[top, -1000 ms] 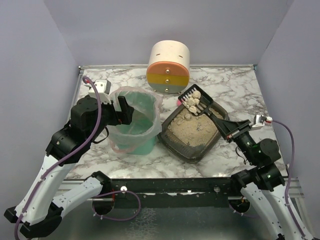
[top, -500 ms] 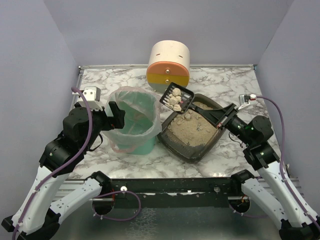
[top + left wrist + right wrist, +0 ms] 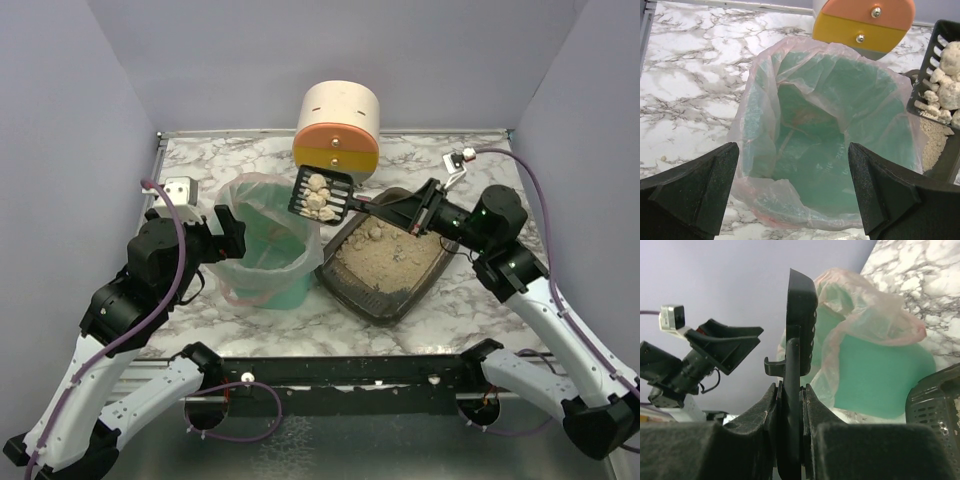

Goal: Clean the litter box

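Observation:
The dark grey litter box (image 3: 372, 298) with beige sandy litter sits right of centre on the marble table; its corner shows in the right wrist view (image 3: 935, 405). My right gripper (image 3: 420, 211) (image 3: 791, 390) is shut on the handle of a black slotted scoop (image 3: 320, 193) (image 3: 800, 310). The scoop holds several pale clumps (image 3: 318, 195) (image 3: 946, 82) and hangs between the box and the rim of the green bin (image 3: 268, 255) (image 3: 835, 150), which has a clear bag liner. My left gripper (image 3: 228, 232) (image 3: 792, 195) stands open at the bin's left side, its jaws wide on either side of the near rim.
A cream, orange and yellow cylinder (image 3: 337, 133) (image 3: 865, 22) stands at the back behind the bin and the box. Grey walls close in the table on three sides. The table's metal front edge (image 3: 330, 362) runs just before the box.
My right arm has swung the loaded scoop left and up, from over the litter box's far corner to the bin's right rim. The left gripper has drawn back slightly to the bin's left side.

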